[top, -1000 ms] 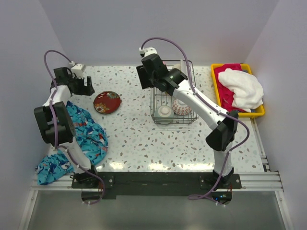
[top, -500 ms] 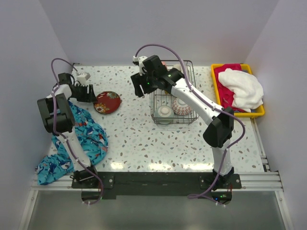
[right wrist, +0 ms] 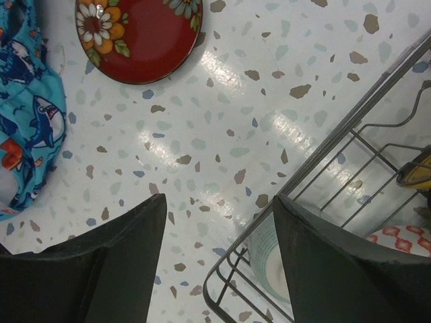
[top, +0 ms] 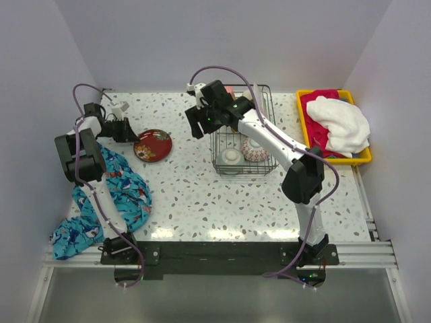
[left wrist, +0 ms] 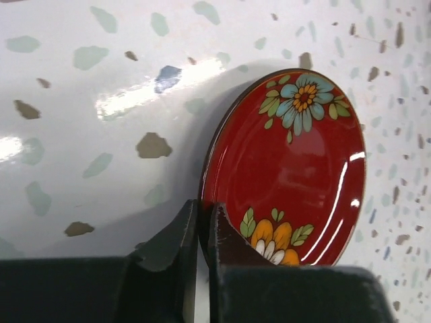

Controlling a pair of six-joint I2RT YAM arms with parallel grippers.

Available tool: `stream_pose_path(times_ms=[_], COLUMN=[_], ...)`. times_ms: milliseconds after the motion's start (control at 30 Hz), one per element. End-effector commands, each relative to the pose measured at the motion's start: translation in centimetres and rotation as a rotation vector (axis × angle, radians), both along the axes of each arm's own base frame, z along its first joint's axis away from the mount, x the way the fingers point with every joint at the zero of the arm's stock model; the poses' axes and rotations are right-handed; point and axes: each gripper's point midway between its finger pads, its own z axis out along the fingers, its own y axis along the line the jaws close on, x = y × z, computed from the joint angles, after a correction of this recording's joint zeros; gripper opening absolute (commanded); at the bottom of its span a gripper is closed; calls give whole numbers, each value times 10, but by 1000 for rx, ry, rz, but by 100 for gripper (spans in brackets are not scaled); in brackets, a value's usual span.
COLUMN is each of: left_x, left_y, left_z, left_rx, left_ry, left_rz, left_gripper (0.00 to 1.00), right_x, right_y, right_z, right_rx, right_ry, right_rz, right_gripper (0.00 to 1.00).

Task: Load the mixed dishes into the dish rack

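Clamping the round red flowered plate (left wrist: 296, 168) by its rim lets the left tool (left wrist: 202, 219) lift it off the bench (left wrist: 87, 121); the right tool (right wrist: 219, 222) hangs spread apart.

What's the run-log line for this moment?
left gripper: shut on red plate rim | right gripper: open, empty, by dish rack | in rack: white bowl, patterned bowl | plate: not yet racked
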Motion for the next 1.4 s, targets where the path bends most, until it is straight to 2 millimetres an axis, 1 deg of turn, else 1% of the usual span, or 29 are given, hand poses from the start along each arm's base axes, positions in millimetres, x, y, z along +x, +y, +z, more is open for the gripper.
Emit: stream_pose_path(times_ms=[0,67,100,133,167,200,233,267,300,333,367,433,467,500,533,567,600,700,867,1033,1067,1133,1167,1200,1233,1267,1300,1333,1367], left_x=[-4,-7,-6,-9,-14,-17,-19,-29,-33,-38,-48,-60,-75,-81,-86,-88,-91,-103,-107,-102,-101,-99,-97,-95,-93,-81,-81,-78,-52], left_y=[-14,-17,-19,-22,-24,-29,-32,-37,-42,-46,-50,-62,-68,-75,-79,-81,-84,-98,-114,-124,-124,-124,-123,-121,-120,-115,-114,-113,-101], left_z=[7,18,35,40,47,62,70,76,91,97,103,122,127,132,139,140,148,148,165,184,185,186,182,180,178,173,172,174,176], left_rx=[-33,-35,-37,-44,-42,-59,-65,-72,-92,-101,-112,-166,-200,-244,-263,-281,-286,-280,-339,-379,-379,-373,-365,-354,-369,-318,-298,-314,-205], left_ry=[-2,-33,-77,-91,-107,-140,-160,-166,-203,-218,-226,-271,-266,-272,-278,-269,-294,-305,-326,-350,-351,-345,-336,-330,-275,-313,-311,-241,-350], left_rz=[-66,-89,-105,-120,-149,-176,-200,-246,-273,-296,-333,-384,-424,-444,-462,-454,-460,-501,-509,-513,-514,-514,-514,-510,-470,-464,-442,-362,-325], left_gripper=[0,0,0,0,0,0,0,0,0,0,0,0,0,0,0,0,0,0,0,0,0,0,1,6,11,19,25,32,45], right_x=[6,3,3,-2,-4,-4,-5,-7,-6,-5,-6,-4,-3,-4,-6,-5,-8,-12,-12,-18,-23,-26,-29,-29,-31,-31,-29,-28,-25], right_y=[5,16,21,29,34,39,43,49,54,57,61,67,69,74,77,79,82,86,90,94,96,99,100,100,101,99,97,96,91], right_z=[-7,-14,-12,-16,-15,-10,-8,-12,-8,-9,-13,-10,-10,-10,-10,-9,-7,-12,-25,-39,-41,-39,-34,-32,-29,-22,-21,-16,-15], right_rx=[20,54,74,102,122,148,167,186,205,216,228,252,261,279,293,306,326,349,349,360,374,393,410,417,421,427,418,416,408], right_ry=[15,51,55,83,91,88,95,116,109,117,133,135,136,145,157,163,173,210,249,313,336,354,358,359,360,352,345,335,332], right_rz=[58,110,131,170,195,220,234,258,267,271,287,289,291,308,316,316,333,336,324,327,346,358,372,376,378,376,360,351,333], right_gripper=[68,68,68,68,68,68,68,68,68,68,68,68,68,68,68,68,68,68,68,66,57,47,34,25,18,0,0,0,0])
